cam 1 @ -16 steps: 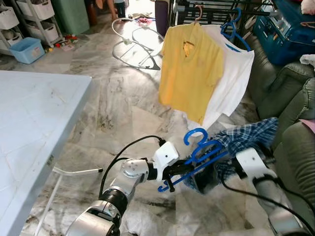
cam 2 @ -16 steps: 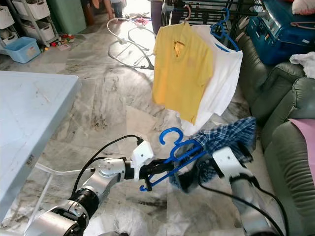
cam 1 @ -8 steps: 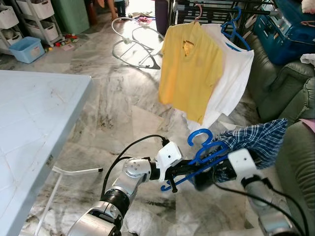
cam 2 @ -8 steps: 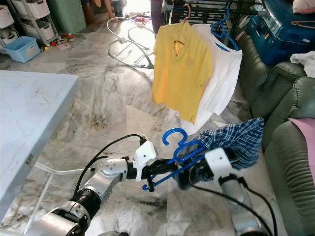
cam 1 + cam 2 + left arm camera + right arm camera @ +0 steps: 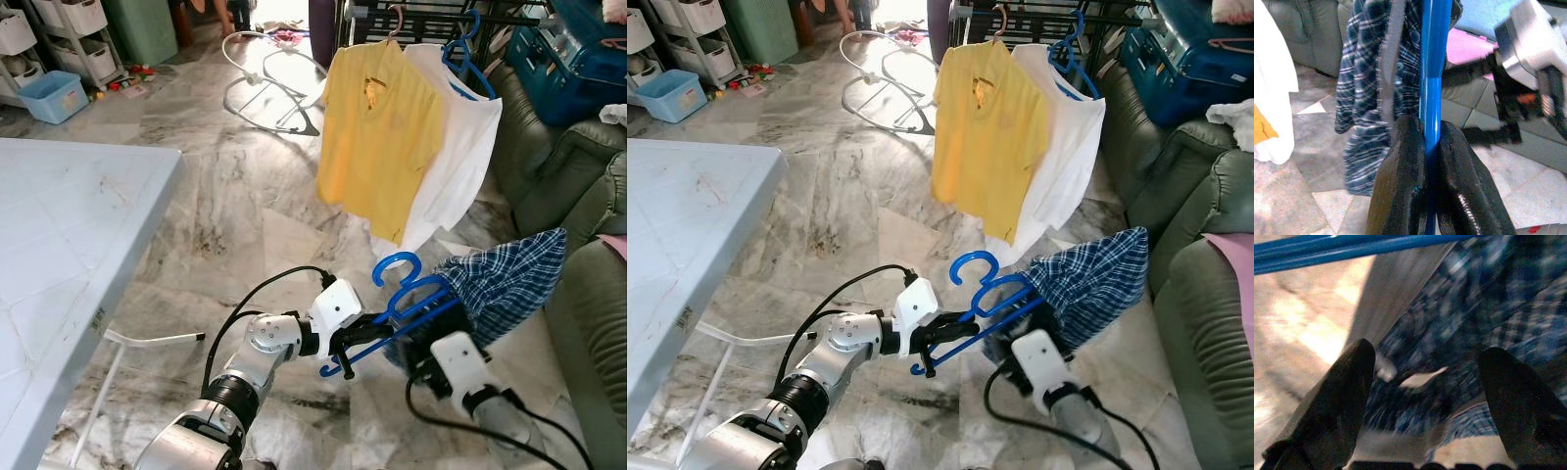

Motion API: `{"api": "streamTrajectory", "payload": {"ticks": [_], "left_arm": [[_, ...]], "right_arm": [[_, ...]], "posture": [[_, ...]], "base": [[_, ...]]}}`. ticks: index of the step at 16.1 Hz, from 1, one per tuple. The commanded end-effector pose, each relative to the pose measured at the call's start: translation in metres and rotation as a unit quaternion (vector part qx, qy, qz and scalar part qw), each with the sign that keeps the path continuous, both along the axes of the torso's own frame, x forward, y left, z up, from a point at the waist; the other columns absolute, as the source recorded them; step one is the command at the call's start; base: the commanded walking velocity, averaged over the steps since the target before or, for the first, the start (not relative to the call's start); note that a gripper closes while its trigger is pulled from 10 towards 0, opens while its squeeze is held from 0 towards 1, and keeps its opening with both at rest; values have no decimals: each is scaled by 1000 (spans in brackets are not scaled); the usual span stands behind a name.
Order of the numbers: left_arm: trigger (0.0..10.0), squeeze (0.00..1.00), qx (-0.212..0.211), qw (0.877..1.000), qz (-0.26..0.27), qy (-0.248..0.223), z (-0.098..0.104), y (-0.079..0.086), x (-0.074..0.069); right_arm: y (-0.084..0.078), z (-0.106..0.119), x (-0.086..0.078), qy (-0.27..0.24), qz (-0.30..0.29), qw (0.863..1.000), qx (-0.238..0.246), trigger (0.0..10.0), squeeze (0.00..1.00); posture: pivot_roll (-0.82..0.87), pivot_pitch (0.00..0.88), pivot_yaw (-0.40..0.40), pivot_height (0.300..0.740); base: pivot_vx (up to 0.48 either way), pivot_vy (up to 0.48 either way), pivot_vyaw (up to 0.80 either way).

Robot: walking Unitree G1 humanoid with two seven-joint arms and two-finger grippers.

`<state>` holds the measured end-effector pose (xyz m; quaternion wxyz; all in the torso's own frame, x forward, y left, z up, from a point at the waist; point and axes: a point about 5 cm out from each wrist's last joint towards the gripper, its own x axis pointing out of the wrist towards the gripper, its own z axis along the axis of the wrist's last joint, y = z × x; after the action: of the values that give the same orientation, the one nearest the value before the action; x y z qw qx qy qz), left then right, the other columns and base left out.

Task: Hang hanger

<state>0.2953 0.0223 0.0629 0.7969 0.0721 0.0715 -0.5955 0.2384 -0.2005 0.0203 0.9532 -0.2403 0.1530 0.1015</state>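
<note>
A blue hanger [image 5: 400, 294] carries a blue plaid shirt [image 5: 509, 279] that droops toward the sofa. My left gripper [image 5: 1431, 128] is shut on the hanger's lower bar, holding it low over the floor [image 5: 225, 206] in front of me. My right gripper [image 5: 1427, 352] is open just below the hanger bar [image 5: 1352, 249], its fingers wide apart and the plaid cloth [image 5: 1488, 298] ahead of them. Further ahead, a dark drying rack [image 5: 421, 15] holds a yellow shirt [image 5: 377, 137] and a white shirt [image 5: 460, 147] on a second blue hanger [image 5: 470, 59].
A pale blue table [image 5: 59, 245] stands at my left with a white metal leg beneath it. A green sofa [image 5: 588, 176] and a blue case [image 5: 568, 59] line the right. A round wire frame [image 5: 265, 88] lies on the floor ahead.
My right arm has dropped and drawn back toward me, coming out from under the plaid shirt. The shirt now hangs from the hanger, which the left gripper holds in nearly the same place.
</note>
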Motion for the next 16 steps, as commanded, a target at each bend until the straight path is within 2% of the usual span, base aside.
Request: {"api": "streamTrajectory", "payload": {"ticks": [1,3,4,6,8,9,11,13,14,15,16], "left_arm": [[0,0,-2,1000,-9,-13,7,-3,3],[0,0,3,1000,-1,-15,7,0,5],[0,0,7,1000,7,-16,6,1,7],[0,0,12,1000,18,-15,4,3,7],[0,0,14,1000,25,-14,4,3,8],[0,0,26,998,52,-22,2,5,11],[0,0,26,998,53,-24,3,4,11],[0,0,27,998,53,-25,4,3,12],[0,0,27,998,54,-25,4,3,12],[0,0,28,998,53,-25,4,3,12],[0,0,29,998,52,-25,3,3,12]], "right_arm": [[-9,6,5,-15,-28,999,-19,10000,0],[-14,15,11,-41,-48,997,-38,10000,0],[-11,19,12,-52,-45,997,-32,10000,1000],[6,22,8,-56,-17,998,-21,10000,1000],[16,22,4,-53,-5,999,-8,10000,1000],[36,14,-9,-27,19,999,25,10000,1000],[45,5,-18,-5,31,999,32,10000,1000],[40,5,-18,-21,7,1000,16,10000,1000],[32,10,-15,-43,-25,999,0,10000,1000],[14,17,-10,-72,-74,994,-46,10000,969],[5,19,-8,-79,-94,990,-63,10000,945]], "posture": [[2,103,-5,740],[8,100,-9,740],[14,99,-13,740],[14,98,-19,740],[12,98,-19,740],[6,95,-17,740],[6,93,-16,740],[4,93,-13,740],[3,92,-11,740],[5,92,-11,740],[9,93,-12,740]], "base": [[0,0,0],[0,0,0],[0,0,0],[0,0,0],[0,0,0],[0,0,0],[0,0,0],[0,0,0],[0,0,0],[0,0,0],[0,0,0]]}}
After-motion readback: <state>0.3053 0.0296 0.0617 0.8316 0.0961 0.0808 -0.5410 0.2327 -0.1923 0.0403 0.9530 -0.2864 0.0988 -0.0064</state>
